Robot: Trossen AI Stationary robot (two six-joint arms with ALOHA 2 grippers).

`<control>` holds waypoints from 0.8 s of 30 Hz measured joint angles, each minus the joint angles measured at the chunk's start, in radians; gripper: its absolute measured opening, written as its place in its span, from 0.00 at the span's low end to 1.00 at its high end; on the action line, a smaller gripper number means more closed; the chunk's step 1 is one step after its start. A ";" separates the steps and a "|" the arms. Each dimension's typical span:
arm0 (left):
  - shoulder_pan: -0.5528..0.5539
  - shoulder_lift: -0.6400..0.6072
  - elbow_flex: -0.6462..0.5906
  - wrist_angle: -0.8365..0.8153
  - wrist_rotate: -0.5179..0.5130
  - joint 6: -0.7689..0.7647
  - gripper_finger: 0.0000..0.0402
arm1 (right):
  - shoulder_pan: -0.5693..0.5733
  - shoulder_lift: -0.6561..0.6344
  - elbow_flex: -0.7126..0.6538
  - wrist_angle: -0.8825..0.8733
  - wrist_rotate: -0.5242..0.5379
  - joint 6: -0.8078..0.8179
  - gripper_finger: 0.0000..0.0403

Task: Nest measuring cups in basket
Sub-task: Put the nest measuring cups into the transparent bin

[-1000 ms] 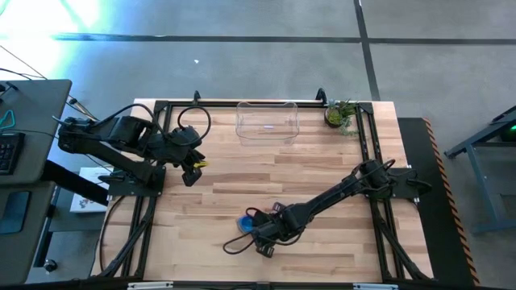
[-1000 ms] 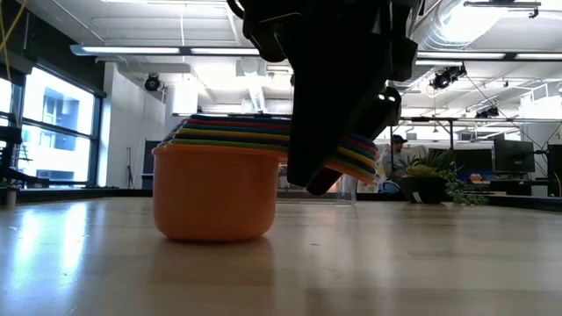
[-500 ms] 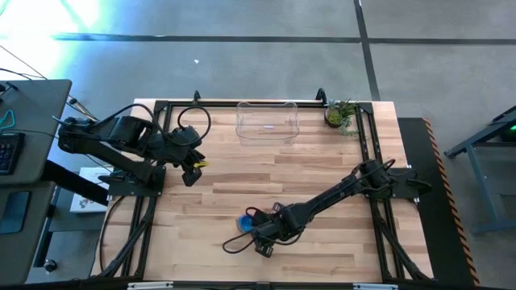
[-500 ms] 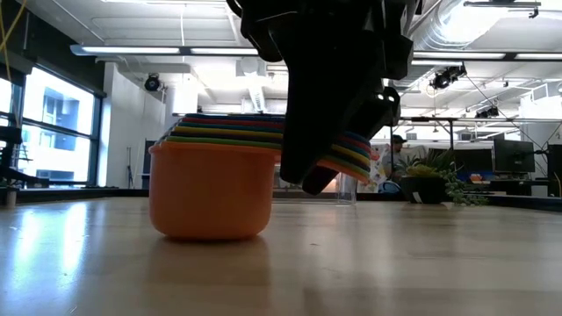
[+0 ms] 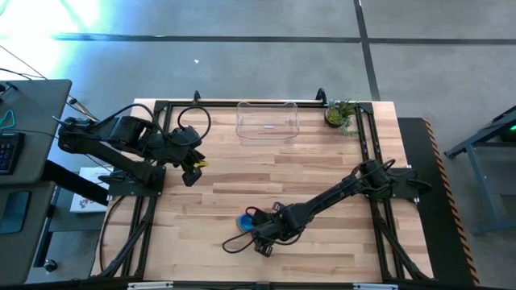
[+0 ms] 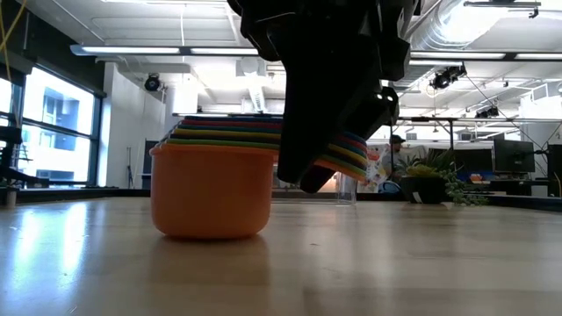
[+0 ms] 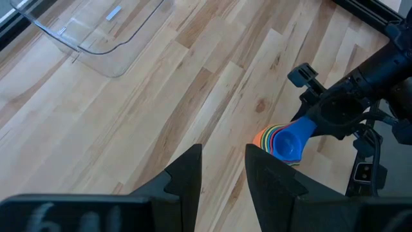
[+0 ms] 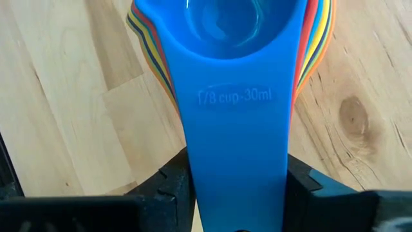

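The measuring cups stand nested in one stack on the wood table, near its front edge. The orange one is lowest and the blue one is on top. My right gripper reaches in from the table's right and is shut on their stacked handles. In the low view its dark body covers the handles. The clear basket stands empty at the far edge. My left gripper hangs open above the table's left side, with nothing between its fingers. My right gripper pinches the stacked handles between its two fingers, one on each long edge of the blue top handle. It comes slanting down from the table's right, in line with the handles. The stack stands upright with the orange cup's bottom on the table.
A small potted plant stands at the far right corner, beside the basket. Black frame rails run along both sides of the table. Bare wood lies between the stack and the basket.
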 joint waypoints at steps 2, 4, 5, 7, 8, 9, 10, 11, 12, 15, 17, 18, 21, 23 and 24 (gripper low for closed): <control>0.000 0.000 0.000 0.000 0.000 0.000 0.28 | 0.000 0.000 0.000 0.000 0.000 0.000 0.33; 0.000 0.000 0.000 0.000 0.000 0.000 0.28 | 0.000 0.000 0.000 0.001 0.000 0.004 0.33; 0.000 0.000 0.000 0.000 0.000 0.000 0.28 | 0.000 0.000 0.000 0.003 0.000 0.004 0.33; 0.000 0.000 0.000 0.000 0.000 0.000 0.28 | 0.000 0.000 0.009 -0.005 0.001 0.004 0.32; 0.000 0.000 0.000 0.000 0.000 0.000 0.28 | 0.000 0.000 0.018 -0.014 0.003 0.003 0.33; 0.000 0.000 0.000 0.000 0.000 0.000 0.28 | 0.000 0.000 0.029 -0.020 0.009 -0.003 0.32; 0.000 0.000 0.000 0.000 0.000 0.000 0.28 | 0.000 0.000 0.040 -0.029 0.019 -0.003 0.32; 0.000 0.000 0.000 0.000 0.000 0.000 0.28 | 0.000 0.000 0.052 -0.049 0.032 -0.004 0.32; 0.000 0.000 0.000 0.000 0.000 0.000 0.28 | 0.000 0.000 0.064 -0.072 0.038 -0.008 0.32; 0.000 0.000 0.000 0.000 0.000 0.000 0.28 | -0.006 0.000 0.083 -0.102 0.038 -0.015 0.32; 0.000 0.000 0.000 0.000 0.000 0.000 0.28 | -0.007 0.000 0.091 -0.121 0.039 -0.022 0.32; 0.000 0.000 0.000 0.000 0.000 0.000 0.28 | -0.007 0.000 0.097 -0.128 0.042 -0.023 0.32; 0.000 0.000 0.000 0.000 0.000 0.000 0.28 | -0.014 0.000 0.116 -0.140 0.051 -0.023 0.32; 0.000 0.000 0.000 0.000 0.000 0.000 0.28 | -0.021 0.000 0.134 -0.166 0.050 -0.031 0.32; 0.000 0.000 0.000 0.000 0.000 0.000 0.28 | -0.026 0.000 0.144 -0.174 0.051 -0.037 0.32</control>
